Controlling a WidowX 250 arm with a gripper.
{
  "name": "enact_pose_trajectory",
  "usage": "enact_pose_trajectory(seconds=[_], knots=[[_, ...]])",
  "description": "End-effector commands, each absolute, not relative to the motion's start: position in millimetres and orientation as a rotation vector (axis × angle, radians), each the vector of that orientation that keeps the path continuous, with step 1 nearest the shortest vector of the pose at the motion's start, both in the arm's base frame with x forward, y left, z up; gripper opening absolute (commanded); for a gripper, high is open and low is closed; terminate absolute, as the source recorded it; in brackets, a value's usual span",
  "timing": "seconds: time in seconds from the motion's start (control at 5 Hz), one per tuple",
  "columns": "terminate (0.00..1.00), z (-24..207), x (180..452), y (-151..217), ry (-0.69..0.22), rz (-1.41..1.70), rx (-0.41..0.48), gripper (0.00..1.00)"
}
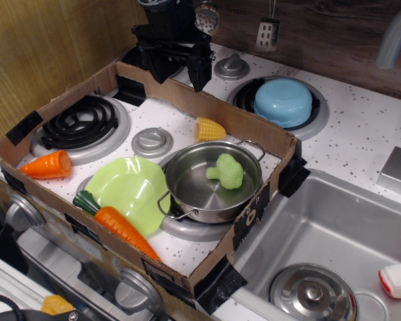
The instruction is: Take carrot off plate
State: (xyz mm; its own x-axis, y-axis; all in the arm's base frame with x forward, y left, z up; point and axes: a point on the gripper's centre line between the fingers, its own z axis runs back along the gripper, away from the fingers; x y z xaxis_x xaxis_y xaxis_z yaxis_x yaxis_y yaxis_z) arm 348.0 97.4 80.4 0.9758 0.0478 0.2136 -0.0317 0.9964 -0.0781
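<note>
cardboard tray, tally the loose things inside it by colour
orange: 2 - carrot, carrot piece
green: 2 - plate, broccoli
yellow: 1 - corn
silver: 1 - pot
total: 6

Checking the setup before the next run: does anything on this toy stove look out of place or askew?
The carrot lies at the plate's front edge, its tip off the rim near the cardboard wall. The blue bowl sits upside down on the back burner. The gripper hangs apart from both.
</note>
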Motion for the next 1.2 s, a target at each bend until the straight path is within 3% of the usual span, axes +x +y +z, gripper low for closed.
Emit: enact_pose_trajectory(seconds=[0.0, 0.4, 0.6, 0.8, 1.0], knots=[[0.0, 80, 348, 97, -0.217, 0.04, -0.074, 1.0], [0.0, 111, 336, 96, -0.371, 0.218, 0.067, 1.0], [0.0, 118, 314, 96, -0.363, 0.448, 0.102, 1.0], [0.0, 114, 290, 92, -0.284, 0.714, 0.05, 1.0], [0.0, 110, 270, 83, -0.26, 0.97, 0.025, 1.0]])
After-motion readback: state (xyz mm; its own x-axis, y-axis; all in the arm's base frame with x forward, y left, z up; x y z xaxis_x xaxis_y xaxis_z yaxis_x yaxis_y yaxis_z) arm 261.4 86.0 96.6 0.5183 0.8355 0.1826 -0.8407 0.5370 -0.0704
